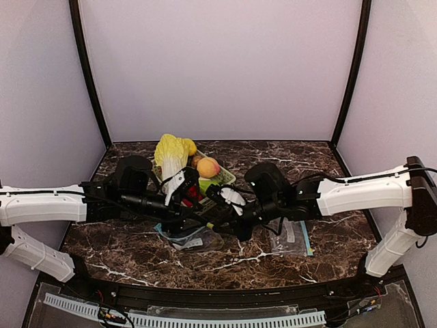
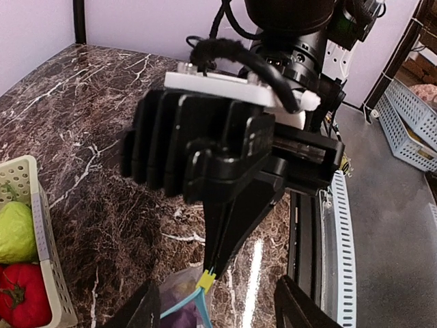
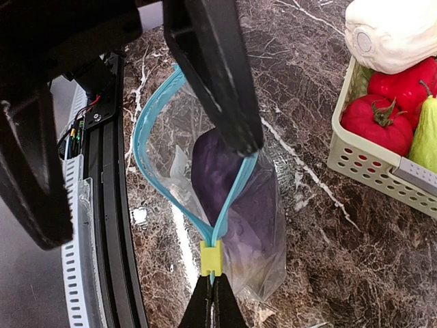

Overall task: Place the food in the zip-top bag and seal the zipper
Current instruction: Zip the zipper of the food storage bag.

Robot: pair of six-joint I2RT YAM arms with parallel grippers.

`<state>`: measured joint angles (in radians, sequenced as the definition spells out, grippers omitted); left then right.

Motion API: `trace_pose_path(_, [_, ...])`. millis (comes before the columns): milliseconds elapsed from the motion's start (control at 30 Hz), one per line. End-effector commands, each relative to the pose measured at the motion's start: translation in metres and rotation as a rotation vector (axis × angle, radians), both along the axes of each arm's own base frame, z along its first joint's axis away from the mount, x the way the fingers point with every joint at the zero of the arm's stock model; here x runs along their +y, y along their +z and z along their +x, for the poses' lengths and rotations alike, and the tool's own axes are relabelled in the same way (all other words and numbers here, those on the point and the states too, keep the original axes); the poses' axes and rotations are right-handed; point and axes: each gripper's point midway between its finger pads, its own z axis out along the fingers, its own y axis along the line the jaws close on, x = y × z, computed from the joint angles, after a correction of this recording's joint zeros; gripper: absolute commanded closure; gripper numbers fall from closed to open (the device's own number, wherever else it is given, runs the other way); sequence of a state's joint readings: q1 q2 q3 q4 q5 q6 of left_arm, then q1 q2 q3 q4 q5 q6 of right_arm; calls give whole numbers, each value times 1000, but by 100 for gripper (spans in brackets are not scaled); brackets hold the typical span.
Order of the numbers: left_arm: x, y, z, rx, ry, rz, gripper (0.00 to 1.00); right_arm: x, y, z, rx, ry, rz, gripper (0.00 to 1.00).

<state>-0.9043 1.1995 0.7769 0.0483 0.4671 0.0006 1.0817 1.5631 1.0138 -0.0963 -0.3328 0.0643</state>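
A white perforated basket (image 3: 382, 171) stands on the dark marble table (image 1: 273, 263) just beyond the arms. The pale cabbage (image 3: 396, 31) lies on top, a red tomato sits under it, and the peach (image 1: 207, 167) and a green fruit (image 2: 15, 232) are in with them. A flat clear packet (image 1: 297, 236) lies apart, under the right arm. In the left wrist view the right arm's black wrist block fills the middle and hides most of the bag.

The zip-top bag (image 3: 164, 137) lies near the table's front edge, between the two grippers, with the purple eggplant (image 3: 205, 178) inside it. Its teal zipper track gapes in a loop above the yellow slider (image 3: 211, 258). The right gripper (image 3: 211, 287) has its jaws pinched tight on the bag's zipper end, right at the slider (no gap shows between them). The left gripper (image 2: 218, 283) has its jaws standing apart, holding nothing. One of its fingers (image 3: 218, 82) reaches down over the eggplant to the far side of the track; whether the tip touches the track I cannot tell.
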Motion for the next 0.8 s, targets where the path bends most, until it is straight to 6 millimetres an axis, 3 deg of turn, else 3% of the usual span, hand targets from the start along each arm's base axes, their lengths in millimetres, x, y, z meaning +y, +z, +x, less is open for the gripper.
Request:
trace_pose_path(0, [-16, 6, -3, -70, -97, -41, 48, 1, 16, -1, 1, 6, 69, 100])
trace_pose_path(200, [-21, -13, -1, -49, -120, 8, 61, -1, 19, 1, 6, -5, 82, 100])
trace_pose_path(500, [-19, -38, 0, -19, -123, 77, 66, -2, 20, 2, 22, -1, 94, 100])
trace_pose_path(767, [-27, -40, 4, 0, -127, 87, 69, 1, 18, 0, 44, 15, 100, 100])
